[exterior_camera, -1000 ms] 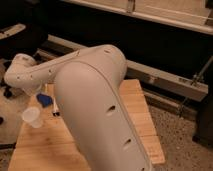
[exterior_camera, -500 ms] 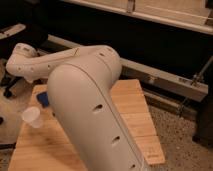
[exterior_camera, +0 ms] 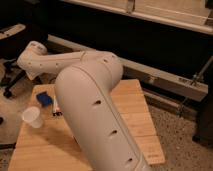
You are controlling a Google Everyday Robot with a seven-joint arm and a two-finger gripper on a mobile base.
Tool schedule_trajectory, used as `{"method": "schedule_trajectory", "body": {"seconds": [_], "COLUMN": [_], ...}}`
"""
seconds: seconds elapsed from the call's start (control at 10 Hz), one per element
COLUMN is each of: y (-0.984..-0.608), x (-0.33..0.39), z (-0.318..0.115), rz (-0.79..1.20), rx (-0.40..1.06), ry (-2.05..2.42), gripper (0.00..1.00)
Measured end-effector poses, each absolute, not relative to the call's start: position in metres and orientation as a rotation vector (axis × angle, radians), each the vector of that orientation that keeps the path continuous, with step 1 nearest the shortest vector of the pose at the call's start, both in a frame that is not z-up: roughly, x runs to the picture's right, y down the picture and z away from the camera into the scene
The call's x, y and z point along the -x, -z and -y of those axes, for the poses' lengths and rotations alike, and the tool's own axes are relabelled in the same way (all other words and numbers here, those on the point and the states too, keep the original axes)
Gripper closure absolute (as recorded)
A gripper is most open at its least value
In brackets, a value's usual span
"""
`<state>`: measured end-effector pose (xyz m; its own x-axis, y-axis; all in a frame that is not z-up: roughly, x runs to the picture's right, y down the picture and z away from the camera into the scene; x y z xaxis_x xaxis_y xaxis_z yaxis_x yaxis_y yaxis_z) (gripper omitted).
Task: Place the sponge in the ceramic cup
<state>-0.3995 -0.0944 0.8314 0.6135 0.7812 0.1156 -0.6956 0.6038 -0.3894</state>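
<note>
Because the big white arm link point(exterior_camera: 100, 125) fills the foreground, you lose most of the wooden table point(exterior_camera: 136, 125) behind it. The ceramic cup point(exterior_camera: 32, 117) stands upright near the table's left edge, with bare wood in front of it. The sponge point(exterior_camera: 44, 98) lies just beyond, apart from the cup, toward the far left corner. A black-and-white flat object point(exterior_camera: 56, 109) beside the sponge is half hidden by the arm. The gripper point(exterior_camera: 34, 70) sits at the forearm's end over that corner; you cannot tell its state. Past the table are speckled floor point(exterior_camera: 177, 132), a metal rail point(exterior_camera: 165, 82) and a dark room.
</note>
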Motion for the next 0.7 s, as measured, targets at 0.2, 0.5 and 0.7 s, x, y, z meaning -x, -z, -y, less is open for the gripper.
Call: {"method": "schedule_trajectory", "body": {"seconds": [0.2, 0.5, 0.7], "y": [-0.856, -0.879, -0.893], "x": [0.411, 0.426, 0.424], "z": [0.083, 0.063, 0.044], "rz": [0.259, 0.202, 0.149], "rx": [0.314, 0.32, 0.342], "ry": [-0.796, -0.793, -0.819], "gripper": [0.39, 0.39, 0.39]}}
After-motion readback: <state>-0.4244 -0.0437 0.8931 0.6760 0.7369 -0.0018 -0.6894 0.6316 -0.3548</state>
